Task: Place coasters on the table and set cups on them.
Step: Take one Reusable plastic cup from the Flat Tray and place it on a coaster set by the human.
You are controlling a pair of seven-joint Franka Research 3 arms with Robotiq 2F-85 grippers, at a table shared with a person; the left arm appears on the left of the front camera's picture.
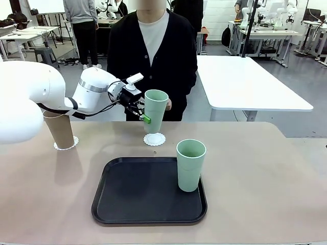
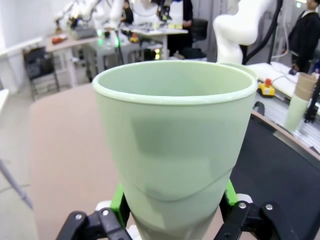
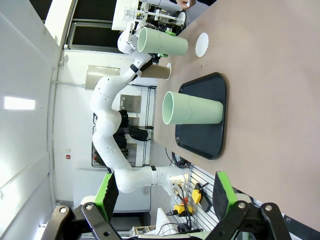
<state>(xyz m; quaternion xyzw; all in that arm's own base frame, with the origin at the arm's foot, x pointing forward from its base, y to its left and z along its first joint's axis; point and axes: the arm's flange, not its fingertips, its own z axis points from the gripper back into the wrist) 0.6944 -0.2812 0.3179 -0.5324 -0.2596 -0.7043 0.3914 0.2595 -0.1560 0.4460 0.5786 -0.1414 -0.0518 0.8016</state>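
Mint cup (image 1: 155, 109), clamped by left gripper (image 1: 145, 116), should be lowered upright onto doily (image 1: 154, 139) at six o'clock; right gripper (image 3: 162, 195) parted.

One cup (image 1: 190, 164) stands in the right side of the tray (image 1: 133, 199). Behind the tray, the left hand (image 1: 148, 116) holds a second cup (image 1: 155, 109) over a coaster (image 1: 154, 139). Far left, a third cup (image 1: 60, 130) sits on another coaster (image 1: 74, 142).

A black tray (image 1: 143, 194) with rounded corners is lying flat, near the camera. A person in a black cardigan (image 1: 179, 56) is standing beyond it, facing the camera, with a white rectangular table (image 1: 250, 84) standing to the picture's right and another person in grey (image 1: 82, 13) standing farther back
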